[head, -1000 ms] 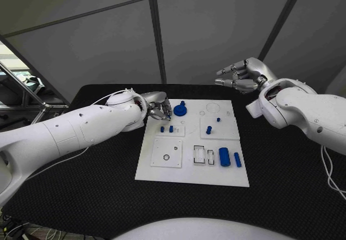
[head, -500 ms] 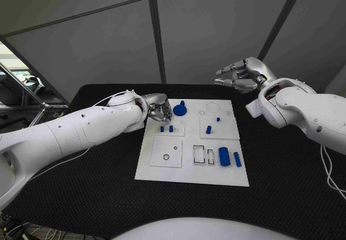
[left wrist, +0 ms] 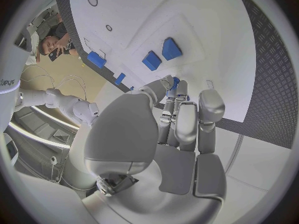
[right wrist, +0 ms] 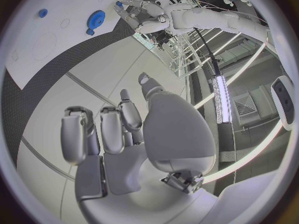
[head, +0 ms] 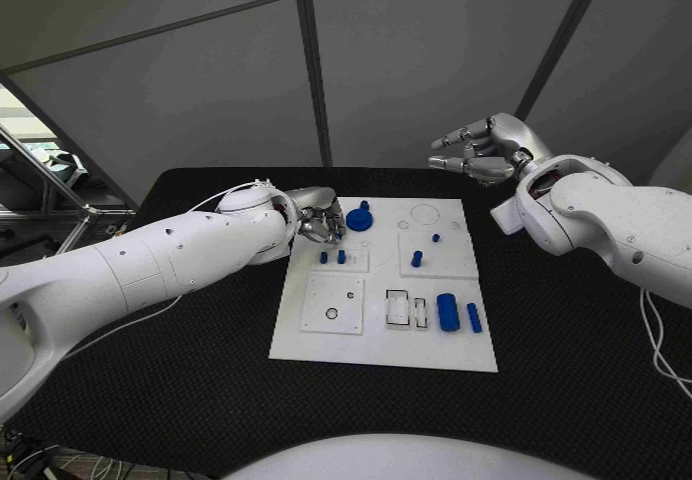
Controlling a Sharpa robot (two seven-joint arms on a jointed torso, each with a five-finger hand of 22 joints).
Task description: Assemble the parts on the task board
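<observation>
Two hands: left hand (head: 319, 224), fingers curled at the task board (head: 378, 350) edge beside a blue gear (head: 359, 220), grasp indiscernible; right hand (head: 483, 150) raised, curled, empty.

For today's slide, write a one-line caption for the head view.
Left hand hovers at the white board's far left corner beside a blue gear; right hand is raised beyond the table.
</observation>
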